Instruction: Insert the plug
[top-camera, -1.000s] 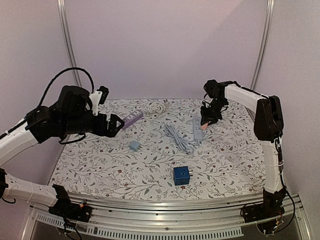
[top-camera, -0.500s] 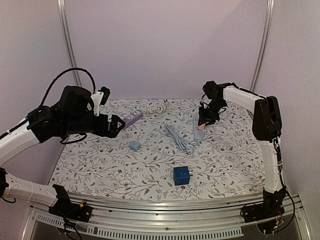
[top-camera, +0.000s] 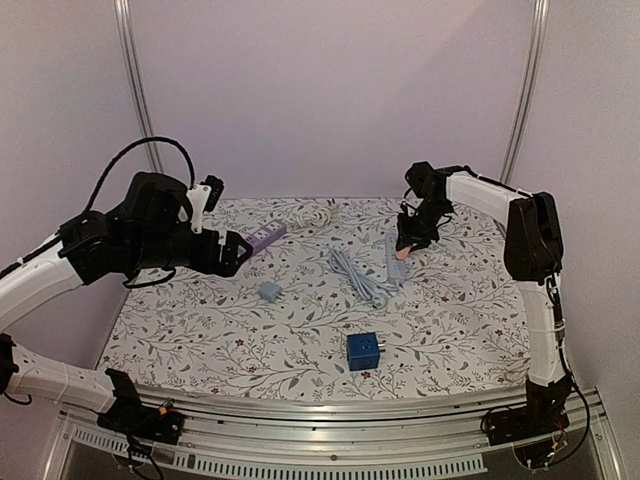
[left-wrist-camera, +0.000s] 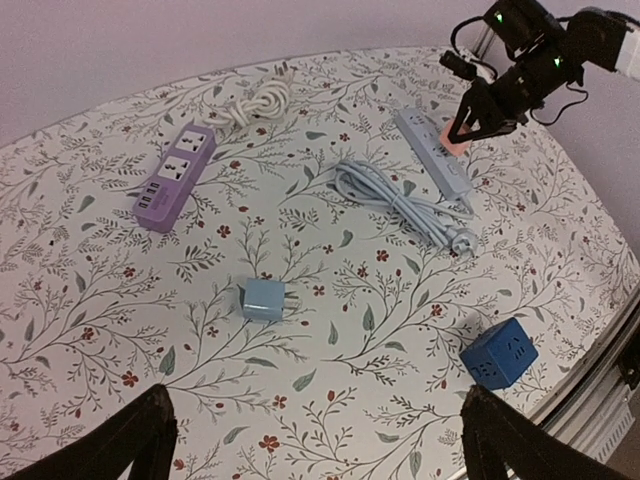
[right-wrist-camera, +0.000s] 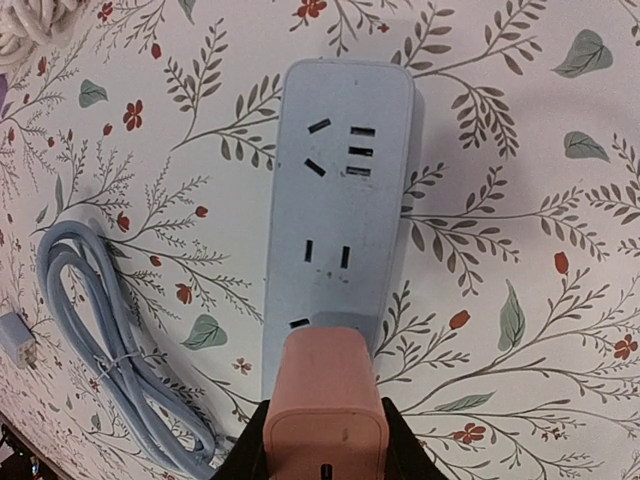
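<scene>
A pink plug is clamped in my shut right gripper, its prongs hidden beneath its body. It sits over the lower socket of the light blue power strip, covering most of that socket. In the top view the right gripper points down at the plug on the strip at the back right. My left gripper hangs open and empty above the left side of the table. Its wrist view shows the table between its black fingertips, with the plug far off.
A purple power strip with a coiled white cable lies at the back. The blue strip's bundled cord lies left of it. A small light blue adapter sits mid-table and a dark blue cube socket near the front.
My right gripper has carried the pink plug slightly left and down onto the blue strip, then held still. The left arm has drifted a little to the right.
</scene>
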